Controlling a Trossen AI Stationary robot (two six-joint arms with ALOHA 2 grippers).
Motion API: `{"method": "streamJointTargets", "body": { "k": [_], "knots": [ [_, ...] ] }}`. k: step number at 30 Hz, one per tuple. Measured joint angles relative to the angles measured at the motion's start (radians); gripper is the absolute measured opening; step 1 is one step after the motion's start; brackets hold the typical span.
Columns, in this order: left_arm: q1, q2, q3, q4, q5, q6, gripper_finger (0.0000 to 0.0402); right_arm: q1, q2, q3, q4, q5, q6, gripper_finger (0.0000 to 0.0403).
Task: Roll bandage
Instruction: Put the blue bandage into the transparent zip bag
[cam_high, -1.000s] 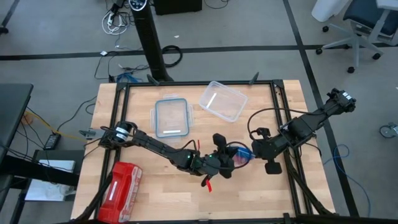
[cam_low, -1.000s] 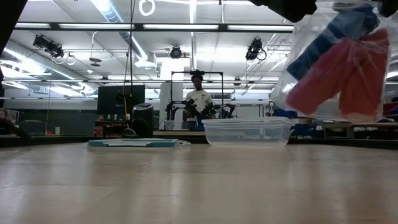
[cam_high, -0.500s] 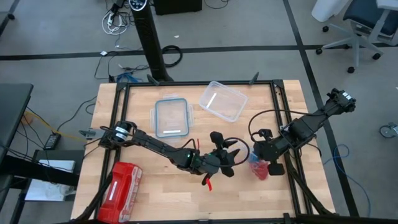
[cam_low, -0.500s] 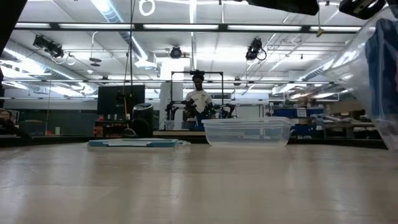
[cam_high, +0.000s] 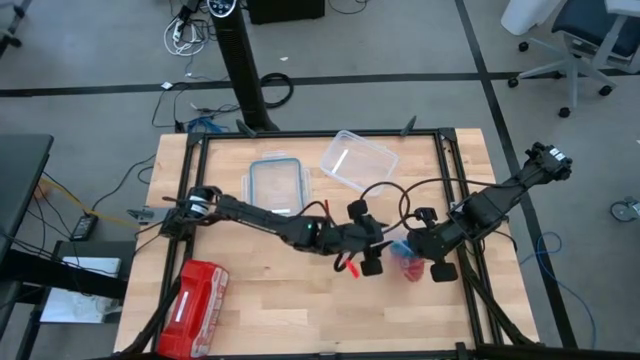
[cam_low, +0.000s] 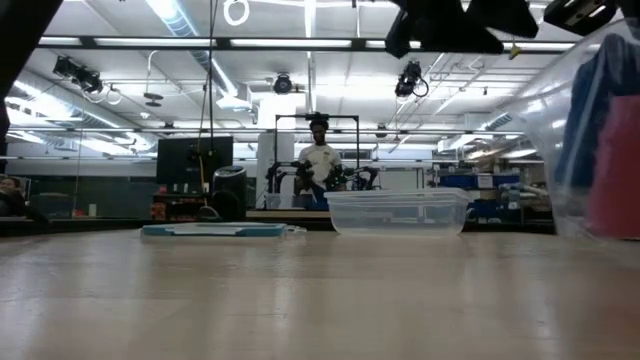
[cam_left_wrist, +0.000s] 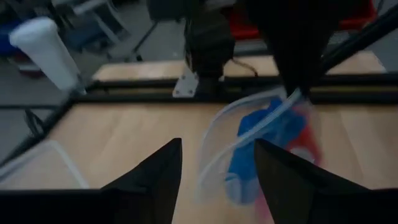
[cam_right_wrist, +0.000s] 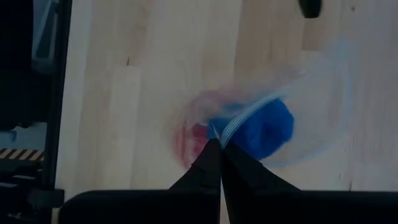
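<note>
1 clear bag (cam_high: 405, 262) with 1 blue bandage (cam_right_wrist: 261, 132) hangs pinched in the right gripper (cam_right_wrist: 219, 148); left gripper (cam_left_wrist: 217, 168) half open, empty.

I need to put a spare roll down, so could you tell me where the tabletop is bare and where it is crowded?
Bare wood lies along the near edge between the red pouch and the right arm, and at the far left corner beside the lid. The middle right is crowded: the open left gripper and the shut right gripper flank the clear bag holding the bandage, with the clear container behind.
</note>
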Motion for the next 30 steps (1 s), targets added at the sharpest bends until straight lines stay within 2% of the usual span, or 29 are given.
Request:
{"method": "streamJointTargets", "body": {
  "k": [7, 16, 19, 24, 30],
  "knots": [
    [0.058, 0.000, 0.000, -0.097, 0.203, -0.082, 0.0201, 0.000, 0.000, -0.004, 0.002, 0.008, -0.025, 0.0001],
    [0.097, 0.001, 0.000, -0.168, 0.305, -0.101, 0.0201, 0.000, 0.000, -0.004, 0.012, 0.012, -0.062, 0.0001],
    [0.101, 0.001, 0.000, -0.167, 0.307, -0.095, 0.0197, 0.000, 0.000, -0.004, 0.015, 0.012, -0.074, 0.0001],
    [0.102, 0.001, 0.000, -0.168, 0.306, -0.052, 0.0166, 0.000, 0.000, -0.004, 0.018, 0.012, -0.081, 0.0001],
    [0.102, 0.001, 0.000, -0.173, 0.318, -0.046, 0.0102, 0.000, 0.000, -0.004, 0.021, 0.012, -0.085, 0.0001]
  ]
}}
